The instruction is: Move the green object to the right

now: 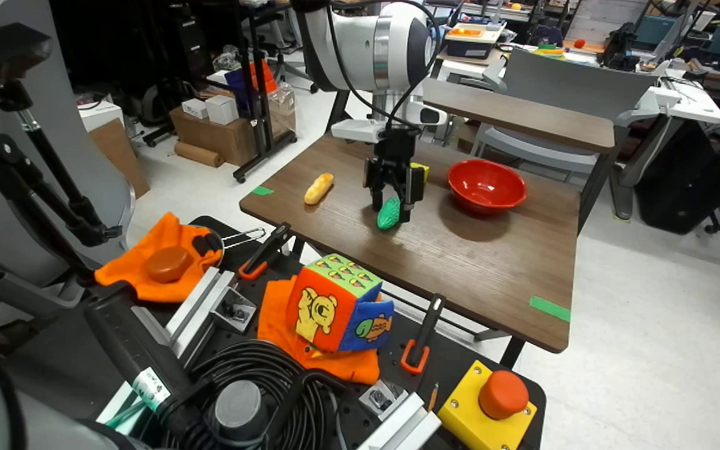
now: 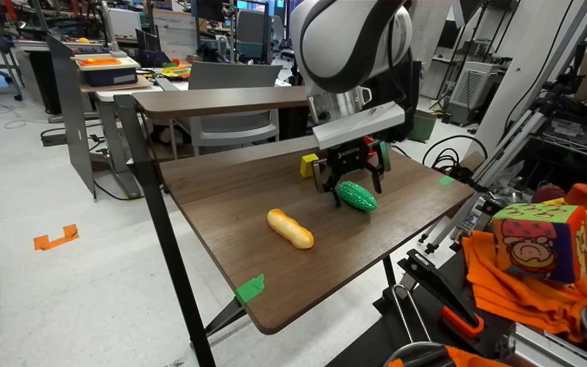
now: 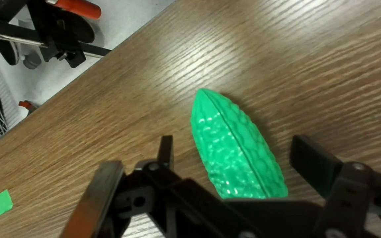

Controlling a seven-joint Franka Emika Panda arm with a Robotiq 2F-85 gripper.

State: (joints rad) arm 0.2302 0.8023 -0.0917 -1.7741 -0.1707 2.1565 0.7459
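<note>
The green object is lying on the brown desk, under the gripper. The jaws are standing apart; in the wrist view one is showing at nine o'clock of the object and the other at three, with bare desk showing in the gap on either side. The object's tapered tip is pointing toward eleven o'clock in that view, and its lower end is hiding behind the dark gripper at six. Whether the jaws are touching the desk, I cannot tell. In both exterior views the arm is hanging over it from twelve o'clock.

Measuring from the object in an exterior view, a yellow bread-shaped item is lying at ten o'clock, a small yellow block is peeking out from behind the gripper at one, and a red bowl is standing upright between two and three, well apart. Green tape strips are sticking to the desk at four and nine. Beyond the desk's near edge, a soft cube is sitting on an orange cloth at seven, and a red button is rising from a yellow box at five.
</note>
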